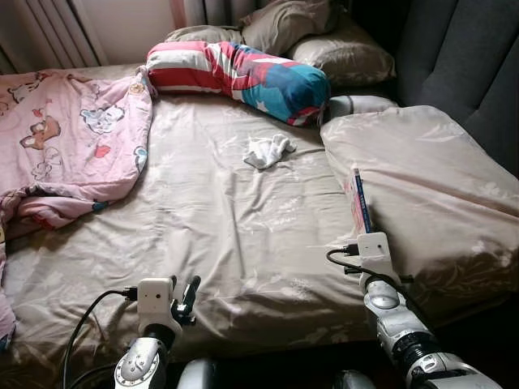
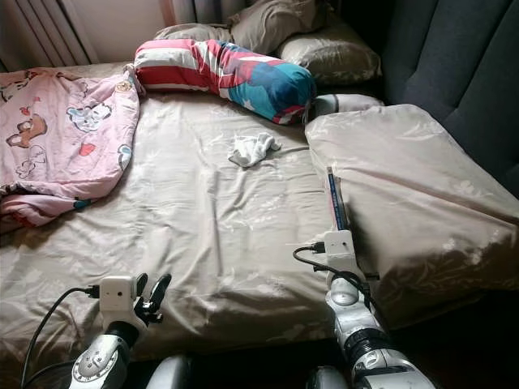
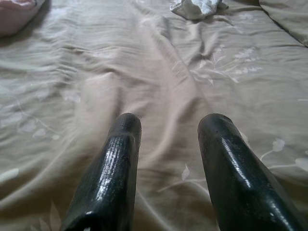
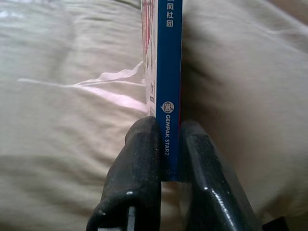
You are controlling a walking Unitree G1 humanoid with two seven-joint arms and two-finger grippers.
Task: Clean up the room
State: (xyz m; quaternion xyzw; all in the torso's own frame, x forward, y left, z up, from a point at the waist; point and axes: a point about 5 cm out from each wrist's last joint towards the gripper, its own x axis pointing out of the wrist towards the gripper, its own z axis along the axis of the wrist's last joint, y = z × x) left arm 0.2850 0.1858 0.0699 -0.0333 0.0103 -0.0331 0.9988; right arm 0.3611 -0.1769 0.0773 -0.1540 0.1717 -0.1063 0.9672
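A thin book with a blue spine (image 1: 360, 199) stands on edge beside the beige duvet (image 1: 422, 178) on the bed's right side. My right gripper (image 4: 167, 129) is shut on the book (image 4: 166, 72), its fingers (image 4: 139, 159) clamping the spine end. Near the bed's front edge my left gripper (image 1: 191, 290) is open over the beige sheet (image 1: 243, 219), nothing between its fingers (image 3: 118, 159). A crumpled white cloth (image 1: 268, 150) lies mid-bed further back, also seen as the white cloth (image 3: 197, 7) ahead of the left fingers.
A pink cartoon blanket (image 1: 73, 138) is bunched on the bed's left. A striped red, white and blue bolster (image 1: 243, 74) and beige pillows (image 1: 324, 40) lie at the head. A dark padded headboard (image 1: 462, 57) rises on the right.
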